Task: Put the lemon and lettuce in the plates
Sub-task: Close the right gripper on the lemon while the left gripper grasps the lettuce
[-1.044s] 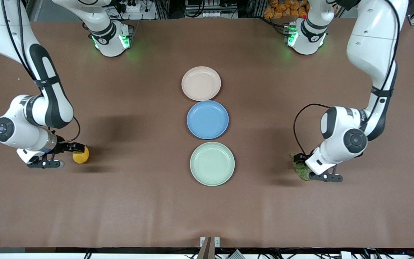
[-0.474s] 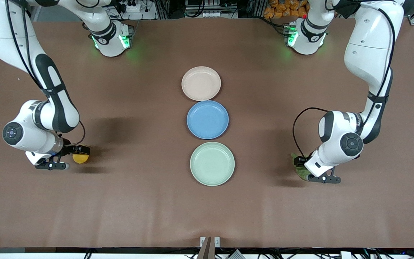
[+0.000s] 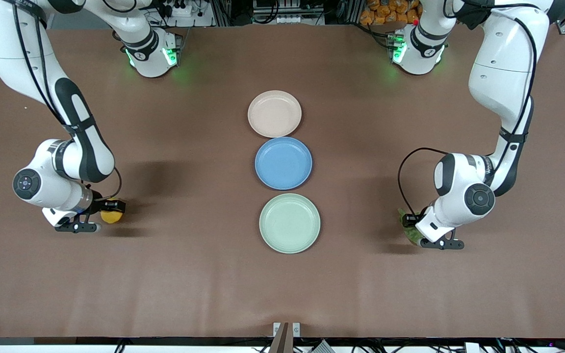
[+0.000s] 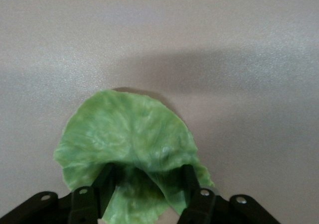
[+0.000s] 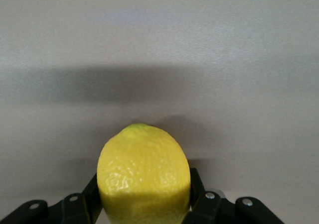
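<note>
The yellow lemon lies on the table toward the right arm's end. My right gripper is down at table level, closed on the lemon, with one finger pressed to each side of the lemon. The green lettuce lies flat toward the left arm's end, mostly hidden under the left hand. My left gripper is open, its fingers set down on the lettuce with a raised fold of the leaf between them. The beige-pink plate and the mint green plate are empty at mid-table.
A blue plate lies between the two plates, touching the beige-pink one. The brown table top is bare round both grippers.
Both arms have lowered and drawn slightly toward mid-table. The right gripper has slid farther round the lemon, which barely shifted. The left gripper has settled onto the lettuce.
</note>
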You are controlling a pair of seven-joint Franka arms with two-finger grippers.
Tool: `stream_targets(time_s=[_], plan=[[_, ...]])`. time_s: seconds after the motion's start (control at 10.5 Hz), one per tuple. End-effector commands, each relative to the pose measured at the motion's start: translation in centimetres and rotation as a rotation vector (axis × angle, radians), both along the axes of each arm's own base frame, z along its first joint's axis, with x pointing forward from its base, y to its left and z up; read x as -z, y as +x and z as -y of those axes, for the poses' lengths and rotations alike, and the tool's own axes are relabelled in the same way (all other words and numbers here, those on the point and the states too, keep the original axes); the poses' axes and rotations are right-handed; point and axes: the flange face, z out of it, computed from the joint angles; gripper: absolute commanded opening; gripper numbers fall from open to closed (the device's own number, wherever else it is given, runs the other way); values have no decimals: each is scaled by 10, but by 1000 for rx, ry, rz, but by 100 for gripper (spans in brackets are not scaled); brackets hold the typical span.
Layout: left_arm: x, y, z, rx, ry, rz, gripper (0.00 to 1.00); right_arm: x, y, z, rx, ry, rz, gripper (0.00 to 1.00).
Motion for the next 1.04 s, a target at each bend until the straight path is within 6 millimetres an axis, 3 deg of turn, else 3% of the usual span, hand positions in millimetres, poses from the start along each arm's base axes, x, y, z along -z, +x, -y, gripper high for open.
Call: stream_targets(time_s=[0.0, 0.09, 0.19, 0.38, 0.66, 0.95], plan=[[0, 7, 1, -28, -16, 13, 25, -11, 6, -21, -23, 14, 11, 0], [-2, 7, 2, -24, -17, 16, 4, -17, 6, -32, -30, 17, 5, 0], [-7, 11, 3, -23, -17, 26, 0, -21, 7, -47, -14, 17, -4, 0], [-17, 15, 11, -10, -17, 48, 0, -31, 9, -86, 27, 12, 2, 0], [-42, 19, 19, -3, -28, 80, 0, -47, 13, -115, 19, 28, 7, 0], [-78, 16, 79, 38, -71, 129, 0, -49, 14, -135, 36, 29, 14, 0]])
